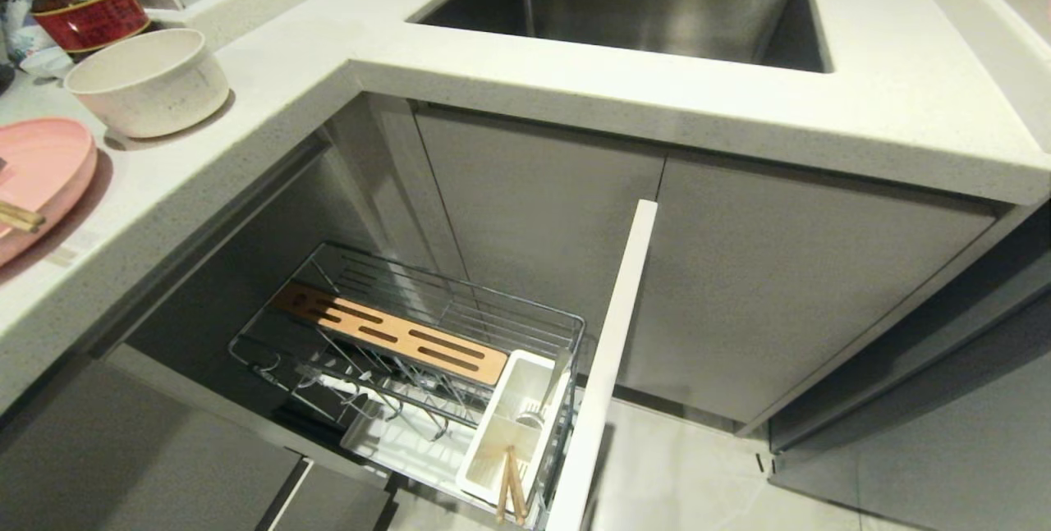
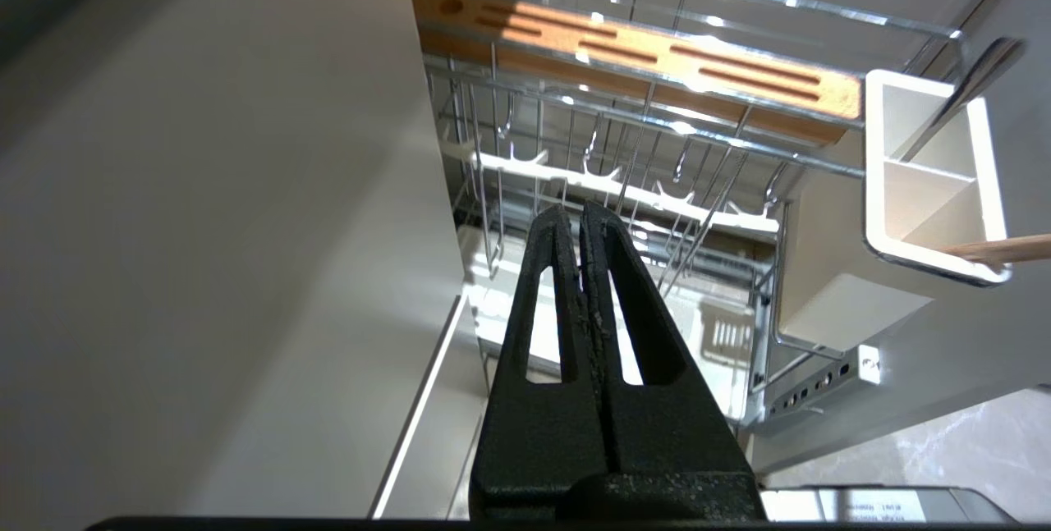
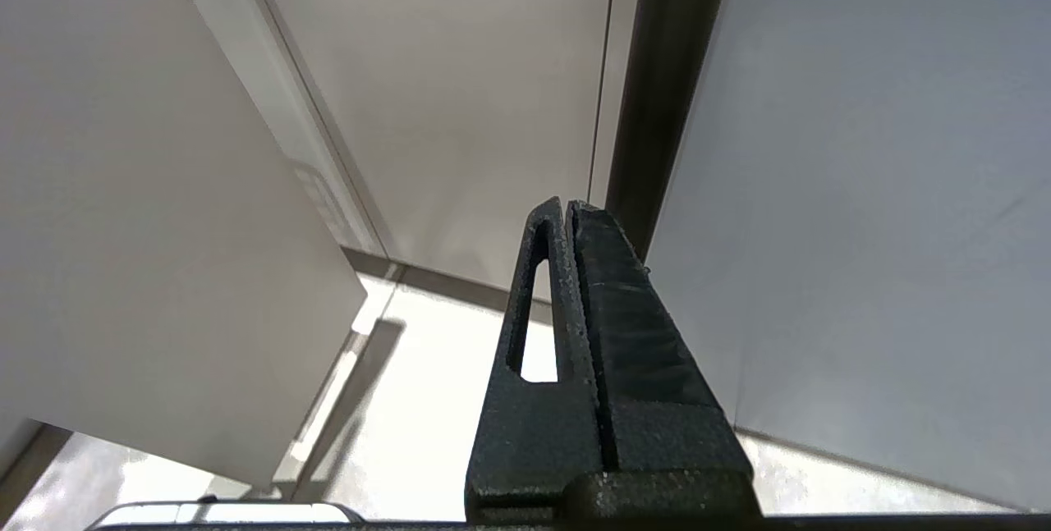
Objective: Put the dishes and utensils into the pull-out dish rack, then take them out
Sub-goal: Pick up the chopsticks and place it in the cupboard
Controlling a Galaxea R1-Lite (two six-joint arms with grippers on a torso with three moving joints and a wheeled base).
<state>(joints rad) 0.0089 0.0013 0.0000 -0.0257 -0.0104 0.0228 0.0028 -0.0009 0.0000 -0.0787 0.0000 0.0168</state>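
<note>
The pull-out dish rack [image 1: 410,350] stands open below the counter [image 1: 328,88]; its caddy [image 1: 513,424] holds spoon [image 1: 546,400] and chopsticks [image 1: 509,486]. Above it, plate [image 1: 37,178] and bowl [image 1: 148,80] wait. Left gripper [image 2: 572,212] and right gripper [image 3: 566,207] are pressed together, empty. I'd lift the bowl first, gripping its rim.

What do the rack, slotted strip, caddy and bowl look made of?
Rack: chrome-plated steel wire, judging by bright glints on thin rods. Strip: wood, warm tan with a matte face and cut slots. Caddy: white plastic, smooth moulded walls with rounded corners. Bowl: off-white and matte with faint speckles; could be ceramic or a fibre-plastic blend.
</note>
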